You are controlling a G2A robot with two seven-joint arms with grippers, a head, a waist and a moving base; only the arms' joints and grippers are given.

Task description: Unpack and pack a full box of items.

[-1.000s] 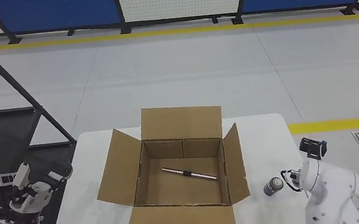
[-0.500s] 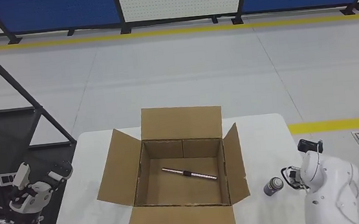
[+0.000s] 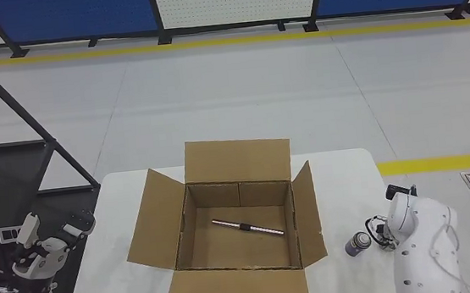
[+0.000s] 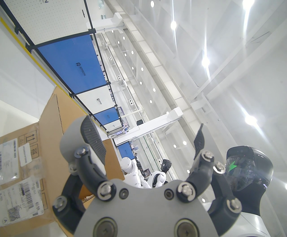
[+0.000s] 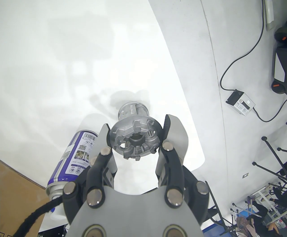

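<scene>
– On the white table (image 3: 340, 179), how far is the unpacking of the box (image 3: 236, 159)?
– I judge it is nearly finished, but not fully. The box stands open in the middle with all four flaps folded out, and one thin rod (image 3: 247, 228) lies slanted on its bottom. A spray can (image 3: 359, 243) stands outside, just beside the box's right flap.
– And the right gripper (image 5: 137, 126)?
– It is clenched on a metal part (image 5: 134, 140), a toothed hub with a short cylinder. The part sits between both fingers, low over the table, near the can and near the table's right edge. Whether its far end touches the surface, I cannot tell.
– The left gripper (image 4: 145, 132)?
– Its fingers are spread apart with nothing between them. It points upward, off the table's left side, with a box flap near it.
– So what is left?
– The part must be set down, the rod must come out, and then, I suppose, everything goes back in. The packing half is not yet begun.
– What stands in the way?
– The can is close beside the held part, so a careless move could knock it over. The right flap rises between this arm and the rod. A small power adapter (image 5: 241, 104) lies on the floor, well apart.
</scene>
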